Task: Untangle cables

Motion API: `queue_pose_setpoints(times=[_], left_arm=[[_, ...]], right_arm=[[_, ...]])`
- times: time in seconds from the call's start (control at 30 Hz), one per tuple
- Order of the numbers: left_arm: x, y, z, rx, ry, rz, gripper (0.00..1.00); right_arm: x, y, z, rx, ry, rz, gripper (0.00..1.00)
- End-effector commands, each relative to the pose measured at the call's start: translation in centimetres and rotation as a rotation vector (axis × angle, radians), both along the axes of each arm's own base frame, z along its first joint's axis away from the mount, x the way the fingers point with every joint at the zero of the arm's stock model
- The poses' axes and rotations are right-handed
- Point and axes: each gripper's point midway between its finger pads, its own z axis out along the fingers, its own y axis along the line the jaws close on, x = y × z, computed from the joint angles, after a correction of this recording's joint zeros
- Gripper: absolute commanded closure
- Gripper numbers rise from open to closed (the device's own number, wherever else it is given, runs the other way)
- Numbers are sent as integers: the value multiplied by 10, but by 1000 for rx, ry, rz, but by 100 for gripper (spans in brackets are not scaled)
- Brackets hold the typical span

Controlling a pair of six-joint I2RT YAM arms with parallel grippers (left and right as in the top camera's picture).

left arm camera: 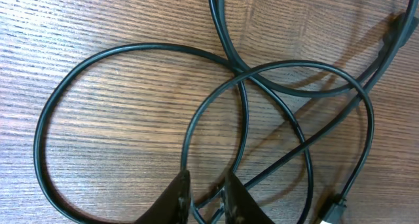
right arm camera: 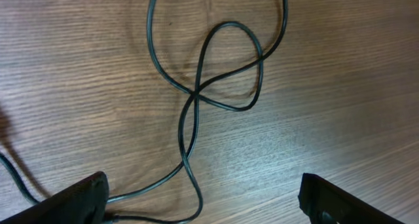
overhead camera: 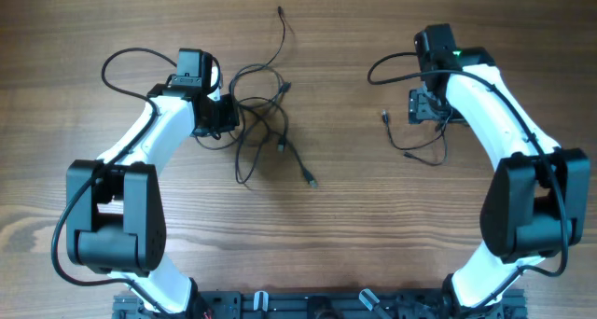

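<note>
Overhead first: the thin black flexible cables [overhead camera: 259,123] sit in a knotted heap left of centre on the brown wood-grain table [overhead camera: 336,226], and the left gripper [overhead camera: 222,117] is right at the heap's edge. A lone black cord [overhead camera: 410,154] lies well apart on the right, just beside the right gripper [overhead camera: 424,104].

Left wrist now: the dark fingers [left arm camera: 177,198] are nearly together with a strand running into the narrow slot. Clamped or loose, I cannot tell. My call for a good pull is to take one strand only and draw it slowly away from the crossing, so no loop cinches tight. These cords look smooth, round and slightly glossy. They form two big overlapping loops, with a small plug [left arm camera: 334,207] at the lower right.

Right wrist: the jaws are spread wide and hold nothing. Below them the lone cord lies limp in a figure-eight on the wood.
</note>
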Motion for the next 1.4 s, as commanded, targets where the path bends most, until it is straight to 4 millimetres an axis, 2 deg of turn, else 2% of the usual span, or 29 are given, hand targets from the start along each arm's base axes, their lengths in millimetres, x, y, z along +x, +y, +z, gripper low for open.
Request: queue_pose_setpoints(times=[0.0,0.03,0.1,0.17,0.23,0.3,0.4,0.47,0.57,0.7,0.73,0.87,1.03,1.17,1.2,1.3,1.33,1.37], left_arm=[[-5,0,-5,7,17,-1,79],[-5,0,-5,7,16,-1,75],[-5,0,-5,7,16,-1,69],[-5,0,-5,7,16,-1,58],[-5,0,-5,7,16,-1,34],[-5,0,-5,7,16,-1,26],[-5,0,-5,7,16,-1,25],[-5,0,-5,7,16,-1,25],[-5,0,-5,7,16,-2,25],[-5,0,-5,7,16,-2,27],[-5,0,-5,7,16,-2,27],[-5,0,-5,7,16,-2,28],[-5,0,-5,7,16,-1,28],[-5,0,-5,7,16,-2,28],[-5,0,-5,7,16,-2,28],[-5,0,-5,7,16,-1,28],[-5,0,-5,7,16,-2,28],[-5,0,-5,7,16,-1,28]], right_arm=[[-3,-15,-7,135,-35,-209,14],[-4,-15,-12,223,-37,-295,31],[-5,-10,-19,311,-27,-339,43],[-5,-9,-24,330,-38,-364,43],[-6,-9,-32,339,-53,-410,43],[-7,-8,-46,348,-75,-432,43],[-5,-9,-64,351,-115,-426,44],[3,-9,-77,363,-182,-413,48],[11,-9,-86,374,-247,-402,48],[10,-13,-87,382,-287,-534,45],[10,-13,-87,391,-298,-578,38],[11,-9,-87,447,-331,-746,26],[15,-9,-86,477,-373,-877,29],[16,-10,-86,485,-386,-909,29],[16,-11,-86,487,-390,-921,30],[20,-15,-85,515,-403,-941,46],[20,-15,-85,514,-399,-924,54],[21,-15,-84,509,-396,-894,57]])
